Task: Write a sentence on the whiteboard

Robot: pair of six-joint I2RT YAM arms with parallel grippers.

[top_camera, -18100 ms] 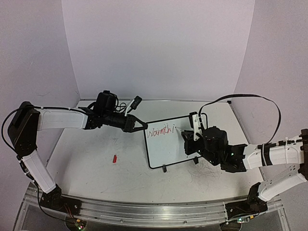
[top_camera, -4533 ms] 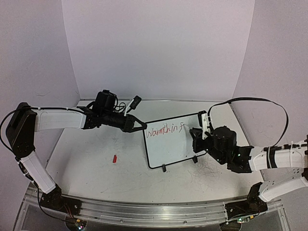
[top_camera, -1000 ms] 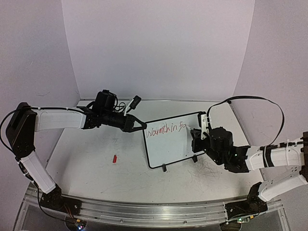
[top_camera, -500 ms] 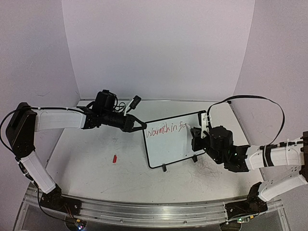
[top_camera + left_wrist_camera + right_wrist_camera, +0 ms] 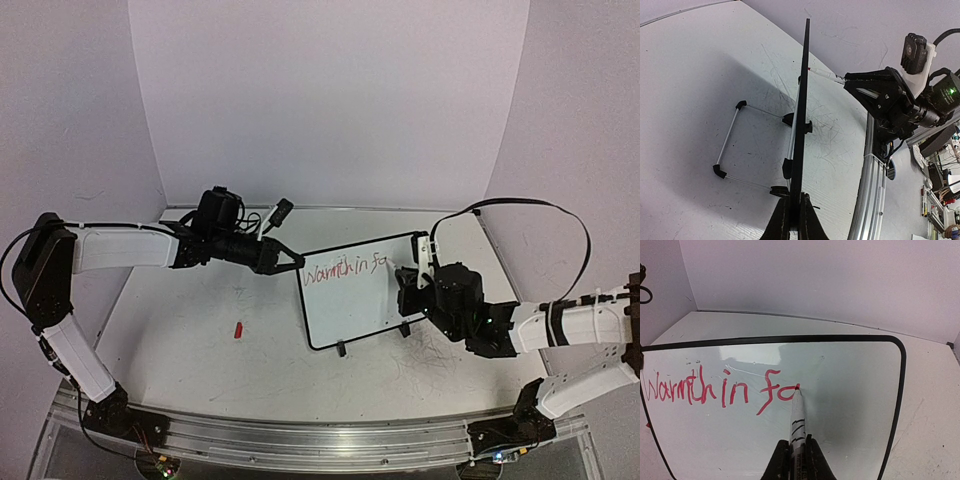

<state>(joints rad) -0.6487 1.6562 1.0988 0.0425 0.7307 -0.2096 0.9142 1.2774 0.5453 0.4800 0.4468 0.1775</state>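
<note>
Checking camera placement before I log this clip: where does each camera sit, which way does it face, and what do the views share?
Top external: above and behind the robot, looking down at the table; left arm and right arm show, meeting at the whiteboard.
Left wrist: on the left arm, looking along the board's edge toward the right arm; the left gripper clamps its frame.
Right wrist: facing the board's front; the right gripper pinches the marker at the sentence.
Shared: all three show the whiteboard.
</note>
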